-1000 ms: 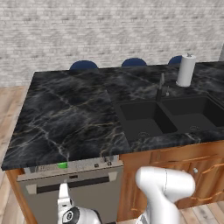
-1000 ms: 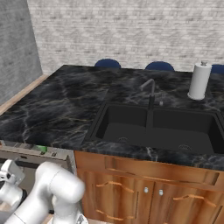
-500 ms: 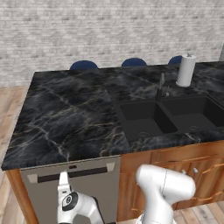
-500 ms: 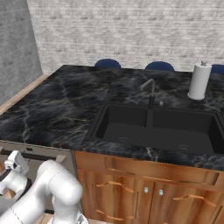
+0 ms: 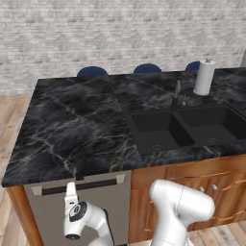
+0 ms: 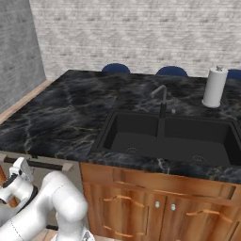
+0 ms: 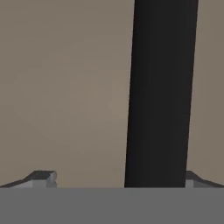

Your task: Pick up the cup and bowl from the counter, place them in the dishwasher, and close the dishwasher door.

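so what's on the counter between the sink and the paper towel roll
The faucet stands there, at the back rim of the sink, with bare black counter from it to the roll. The right base view shows it best.

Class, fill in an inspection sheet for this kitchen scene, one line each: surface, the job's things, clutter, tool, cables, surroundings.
Surface: black marble counter with pale veins, over wooden cabinets.
Job's things: dishwasher door looks upright and shut under the counter edge, its dark bar handle across the top; cup and bowl: nothing seen.
Clutter: white paper-towel roll stands by the black double sink, with a faucet behind the basins.
Tool: tool is open, tips either side of the dark handle bar against the grey door, holding nothing.
Cables: nothing seen.
Surroundings: pale brick wall, blue chair backs beyond the counter, wooden floor.
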